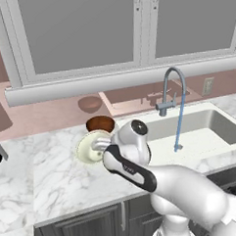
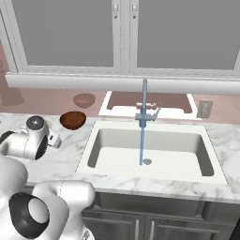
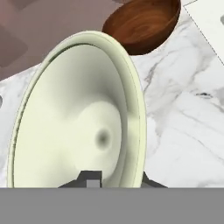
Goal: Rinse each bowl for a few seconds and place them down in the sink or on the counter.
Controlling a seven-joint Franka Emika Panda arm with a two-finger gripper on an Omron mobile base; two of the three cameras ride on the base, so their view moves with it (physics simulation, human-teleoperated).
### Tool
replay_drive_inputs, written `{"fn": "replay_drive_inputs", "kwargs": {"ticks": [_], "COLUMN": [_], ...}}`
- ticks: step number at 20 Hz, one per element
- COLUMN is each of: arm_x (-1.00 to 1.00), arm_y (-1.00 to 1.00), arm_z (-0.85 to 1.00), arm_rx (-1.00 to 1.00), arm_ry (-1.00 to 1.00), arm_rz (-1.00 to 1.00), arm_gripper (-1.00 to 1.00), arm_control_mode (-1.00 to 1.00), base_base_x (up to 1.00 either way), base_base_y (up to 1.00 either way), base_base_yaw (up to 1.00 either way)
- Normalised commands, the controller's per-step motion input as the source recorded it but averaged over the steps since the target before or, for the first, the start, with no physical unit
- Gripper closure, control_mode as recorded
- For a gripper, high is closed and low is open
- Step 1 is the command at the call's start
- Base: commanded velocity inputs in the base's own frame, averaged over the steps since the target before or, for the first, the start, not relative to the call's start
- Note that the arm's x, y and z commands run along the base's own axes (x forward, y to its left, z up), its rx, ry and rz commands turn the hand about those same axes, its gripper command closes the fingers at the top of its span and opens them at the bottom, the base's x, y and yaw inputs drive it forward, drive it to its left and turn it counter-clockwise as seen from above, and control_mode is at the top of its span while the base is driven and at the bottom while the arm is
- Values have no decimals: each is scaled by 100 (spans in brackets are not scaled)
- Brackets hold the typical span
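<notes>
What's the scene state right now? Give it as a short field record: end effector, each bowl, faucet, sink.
end effector: shut on the rim of the cream bowl
cream bowl: tilted on its side, opening facing the hand camera, over the counter left of the sink
brown bowl: upright on the counter, just behind the cream bowl, untouched
faucet: running, blue stream falling into the basin
sink: white basin, no bowl in it
rinse progress: neither bowl is under the water
</notes>
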Motion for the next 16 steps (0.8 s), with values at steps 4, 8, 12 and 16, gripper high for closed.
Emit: {"fn": "replay_drive_inputs", "kwargs": {"ticks": [4,8,12,16], "arm_x": [0,0,0,0], "arm_y": [-24,-26,-25,-25], "arm_z": [22,24,23,22], "arm_rx": [1,0,1,3], "arm_ry": [-3,-5,-3,-2], "arm_rz": [-25,-23,-23,-21], "arm_gripper": [100,100,100,100], "arm_control_mode": [-100,-100,-100,-100], "base_base_x": [0,0,0,0], "base_base_y": [0,0,0,0], "base_base_yaw": [0,0,0,0]}}
